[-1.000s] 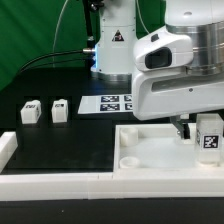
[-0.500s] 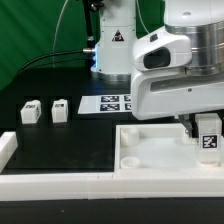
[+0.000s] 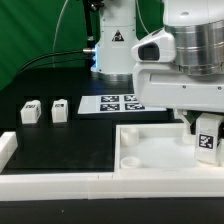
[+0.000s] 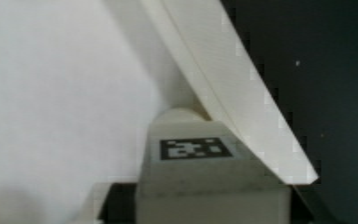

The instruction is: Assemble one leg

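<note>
exterior view, gripper (image 3: 203, 130) pinched on the leg (image 3: 208, 143) (tag facing out), at white tray (image 3: 150, 165) corner

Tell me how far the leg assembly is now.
Done: one leg is apparently clamped in the gripper. In hand: it stands upright at the white tray piece's corner on the exterior view's right. Left: fixing it there; seating is not visible. Two more legs lie on the table.
</note>
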`<state>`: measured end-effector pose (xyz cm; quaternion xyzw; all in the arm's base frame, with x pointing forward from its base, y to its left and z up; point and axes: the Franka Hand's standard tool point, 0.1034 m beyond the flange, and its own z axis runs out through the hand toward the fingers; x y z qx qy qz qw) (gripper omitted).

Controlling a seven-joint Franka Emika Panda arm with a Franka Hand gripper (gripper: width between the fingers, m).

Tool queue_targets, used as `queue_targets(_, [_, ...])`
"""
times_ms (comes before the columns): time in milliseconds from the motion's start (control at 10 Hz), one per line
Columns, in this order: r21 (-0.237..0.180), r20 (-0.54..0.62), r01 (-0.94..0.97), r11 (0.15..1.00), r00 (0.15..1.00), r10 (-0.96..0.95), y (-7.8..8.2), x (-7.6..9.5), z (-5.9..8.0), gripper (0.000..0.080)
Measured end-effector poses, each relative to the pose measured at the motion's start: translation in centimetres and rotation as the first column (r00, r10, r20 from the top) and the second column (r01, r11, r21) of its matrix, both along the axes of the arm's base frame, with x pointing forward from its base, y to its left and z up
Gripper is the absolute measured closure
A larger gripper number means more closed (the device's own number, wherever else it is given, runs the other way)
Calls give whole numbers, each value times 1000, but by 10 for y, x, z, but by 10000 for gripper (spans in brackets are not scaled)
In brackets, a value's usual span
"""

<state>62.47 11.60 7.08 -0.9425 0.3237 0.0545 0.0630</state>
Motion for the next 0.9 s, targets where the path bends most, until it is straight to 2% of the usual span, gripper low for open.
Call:
queue_targets(200, [-11,-30,203,979,979,-203,0,1,0,506])
queue_targets(500, [-31,-68,443,896,894,-444,2,1,0,506])
queue_targets(800, [-47,-113,674,737,730,-674,2,2,0,506])
queue_targets(900, [-39,-108,641,767,760,-641,2,2,0,506])
